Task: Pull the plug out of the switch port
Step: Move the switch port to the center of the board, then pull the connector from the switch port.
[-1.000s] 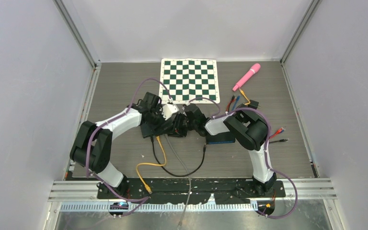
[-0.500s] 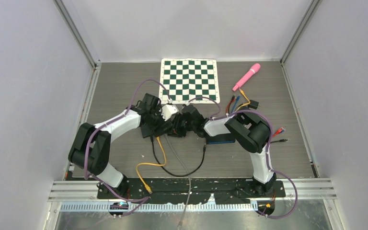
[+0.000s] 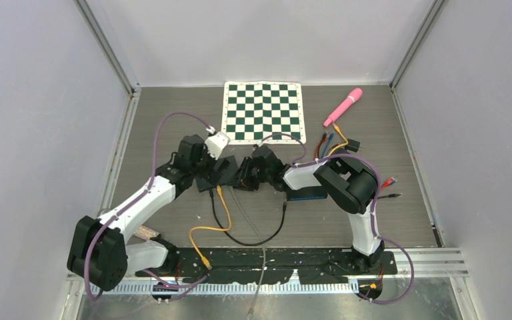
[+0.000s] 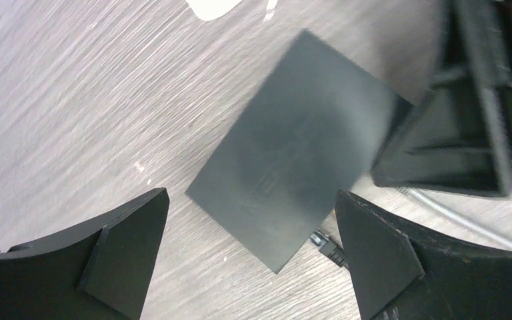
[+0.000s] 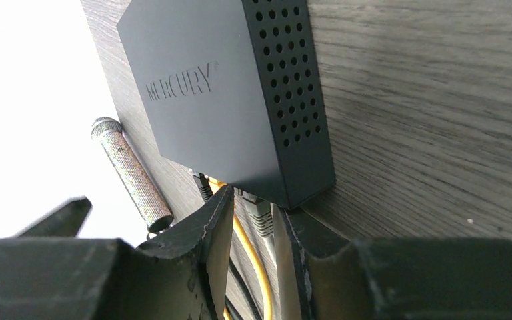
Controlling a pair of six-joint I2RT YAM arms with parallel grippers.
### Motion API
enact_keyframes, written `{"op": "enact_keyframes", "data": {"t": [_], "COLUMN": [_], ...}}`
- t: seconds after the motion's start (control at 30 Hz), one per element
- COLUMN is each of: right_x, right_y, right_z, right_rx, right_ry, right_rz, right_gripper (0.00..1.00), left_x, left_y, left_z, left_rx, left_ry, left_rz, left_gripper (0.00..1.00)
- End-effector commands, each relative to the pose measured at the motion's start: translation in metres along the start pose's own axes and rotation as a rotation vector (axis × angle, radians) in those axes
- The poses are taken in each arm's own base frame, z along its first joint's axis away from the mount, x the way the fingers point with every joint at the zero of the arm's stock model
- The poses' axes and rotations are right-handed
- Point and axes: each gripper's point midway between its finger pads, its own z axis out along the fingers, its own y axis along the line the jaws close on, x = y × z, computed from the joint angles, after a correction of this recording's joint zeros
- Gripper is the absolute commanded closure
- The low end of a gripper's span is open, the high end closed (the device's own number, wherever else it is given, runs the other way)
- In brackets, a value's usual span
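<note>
Nothing is out yet: the grey plug (image 5: 259, 215) sits in the near-side port of the switch (image 5: 220, 100), mid-table. The right gripper (image 5: 252, 223) is part open around that plug, while the left gripper (image 4: 250, 213) hangs spread wide above the switch. The case is a matte black box with a perforated side. A glossy yellow cable (image 5: 255, 267) runs beside the plug over the grained wooden table (image 5: 440, 133).

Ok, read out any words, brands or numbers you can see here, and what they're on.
"MERCURY": on the top face of the black switch box with a perforated side, right wrist view.
Faint embossed mark on that box in the left wrist view: too blurred to read.
No other text shows.
</note>
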Motion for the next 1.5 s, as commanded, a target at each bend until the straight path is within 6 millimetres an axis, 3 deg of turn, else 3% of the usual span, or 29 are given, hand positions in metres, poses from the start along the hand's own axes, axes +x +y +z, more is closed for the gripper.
{"op": "enact_keyframes", "data": {"t": [0.0,0.1,0.23,0.4,0.63,0.87,1.47], "right_x": [-0.007,-0.006,-0.005,-0.004,-0.001,-0.003,-0.002], "right_y": [-0.017,-0.016,-0.011,-0.006,-0.007,-0.005,-0.001], "right_z": [-0.004,-0.004,-0.004,-0.003,-0.002,-0.001,0.001], "right_rx": [0.090,0.084,0.062,0.041,0.038,0.031,0.002], "right_ry": [-0.045,-0.039,-0.029,-0.021,-0.005,0.000,0.020], "right_rz": [-0.034,-0.034,-0.031,-0.025,-0.023,-0.017,0.012], "right_gripper": [0.65,0.65,0.65,0.64,0.64,0.64,0.64], "left_x": [0.003,0.006,0.004,0.014,0.034,0.041,0.062], "left_y": [0.046,0.036,0.007,-0.008,-0.014,-0.003,-0.019], "left_z": [-0.009,-0.002,0.003,0.005,0.012,0.019,0.037], "left_rx": [-0.252,-0.135,0.082,0.197,0.291,0.266,0.306], "left_ry": [-0.010,0.047,0.109,0.193,0.317,0.357,0.427], "left_rz": [-0.354,-0.430,-0.329,-0.214,0.065,0.170,0.226], "left_gripper": [0.00,0.00,0.00,0.00,0.01,0.00,0.12]}}
